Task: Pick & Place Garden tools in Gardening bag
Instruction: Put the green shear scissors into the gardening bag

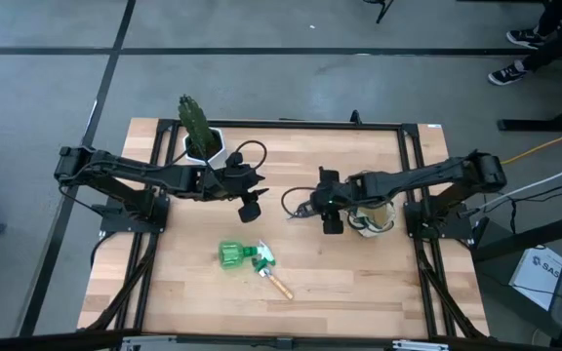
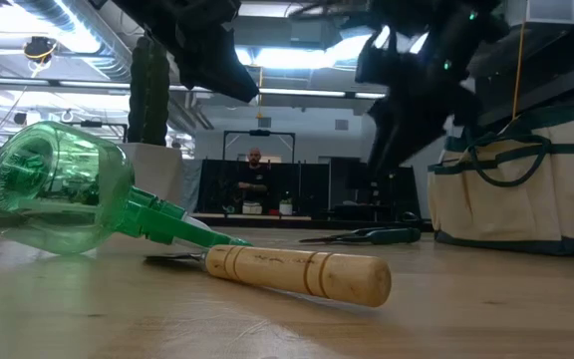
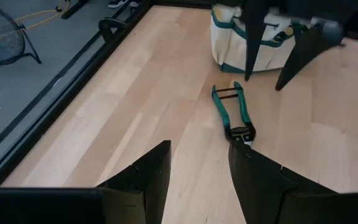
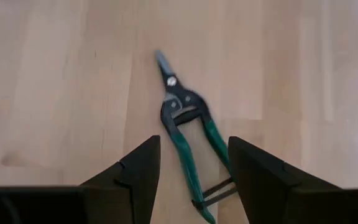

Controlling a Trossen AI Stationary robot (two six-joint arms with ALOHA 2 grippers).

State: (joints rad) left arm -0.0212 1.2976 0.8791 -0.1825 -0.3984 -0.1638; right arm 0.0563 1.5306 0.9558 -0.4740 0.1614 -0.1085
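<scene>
The pruning shears (image 4: pixel 188 140), with green handles and dark blades, lie flat on the wooden table (image 1: pixel 359 292) beside the gardening bag (image 3: pixel 247 37). My right gripper (image 4: pixel 193 142) hovers open above the shears' handles, touching nothing. My left gripper (image 3: pixel 197 149) waits open above the table, facing the shears (image 3: pixel 235 115). The green spray bottle (image 1: pixel 234 255) lies on its side near the front. Beside it lies the wooden-handled trowel (image 1: pixel 279 285). The cream bag (image 1: pixel 371 216) stands upright under my right arm.
A cactus (image 1: pixel 193 122) in a white pot (image 1: pixel 208 146) stands at the far left, behind my left arm. A black frame (image 1: pixel 281 125) borders the table. Bare wood lies between the two grippers and along the front right. A person (image 2: pixel 255 179) stands far behind the table.
</scene>
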